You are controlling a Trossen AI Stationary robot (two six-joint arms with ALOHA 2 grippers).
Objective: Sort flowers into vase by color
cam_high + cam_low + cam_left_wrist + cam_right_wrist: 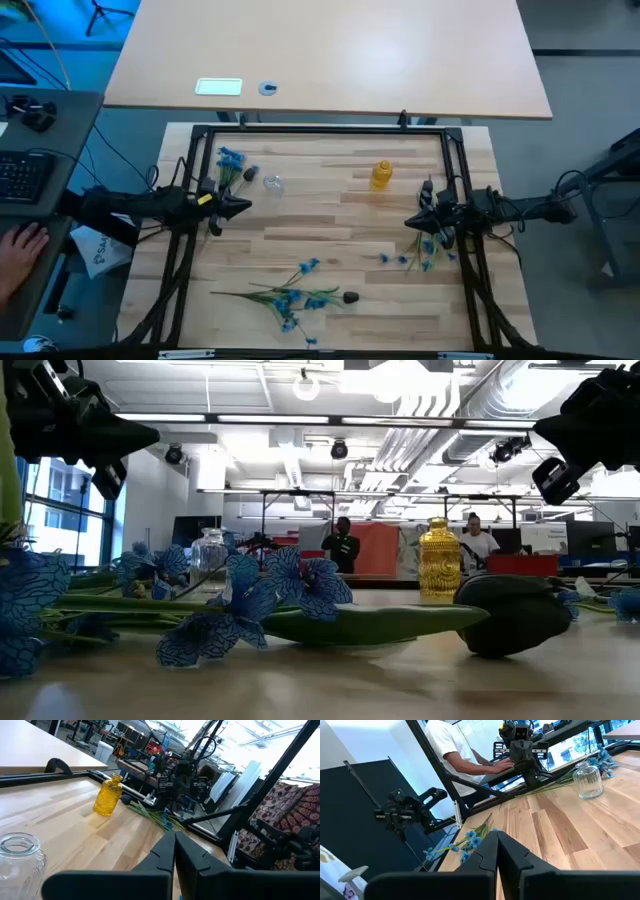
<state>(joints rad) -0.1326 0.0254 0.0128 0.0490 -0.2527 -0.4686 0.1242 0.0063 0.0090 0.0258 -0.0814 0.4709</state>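
Left gripper (174,851) closed, near-side flowers (290,295) untouched

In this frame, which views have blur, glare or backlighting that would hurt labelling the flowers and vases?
Low view: nearest blue blossoms and tabletop edge are soft, ceiling lights glare, both arms are silhouettes. Left wrist view: bright windows wash out the background; yellow vase is clear. High view: even light, but flowers are tiny.

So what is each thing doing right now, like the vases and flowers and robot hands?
Clear glass jar: upright, empty.
Yellow glass vase: upright, empty.
Blue-blossomed green-stemmed sprigs: lying flat on the wooden table.
Dark tulip-like bud: lying flat.
Left end effector: shut, empty, beside the jar.
Right end effector: shut, empty, above blue flowers at the table's right edge.
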